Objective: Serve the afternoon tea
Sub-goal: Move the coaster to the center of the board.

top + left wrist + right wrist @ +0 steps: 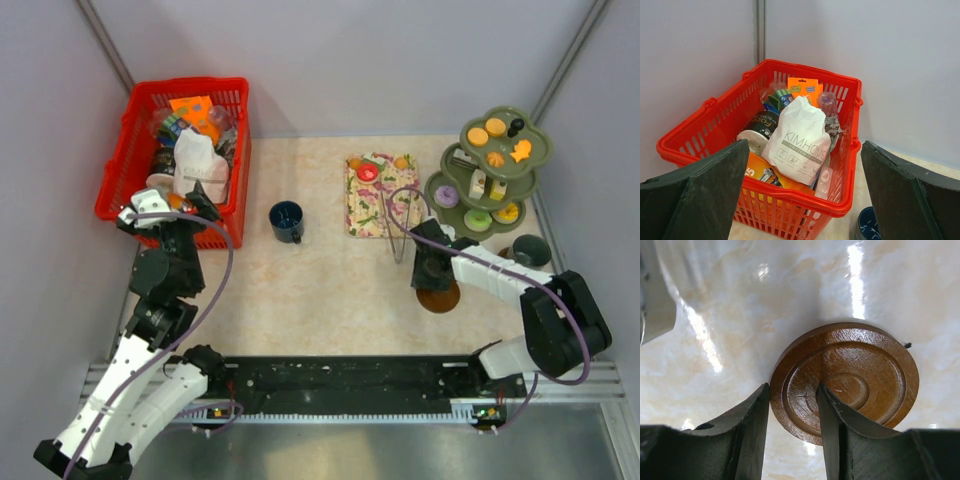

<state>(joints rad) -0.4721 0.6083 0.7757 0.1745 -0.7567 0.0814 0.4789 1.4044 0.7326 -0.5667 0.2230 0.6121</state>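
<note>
Pinching brown saucer rim w/ my R gripper, low over desk; L gripper wide open nr red basket.

White-and-black arms carry purple cables, dark jaws.

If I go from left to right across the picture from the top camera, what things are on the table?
Red basket → navy mug → flowery mat → green three-tier stand. The tongs, saucers and dark-green mug overlap these, so I left them out.
</note>
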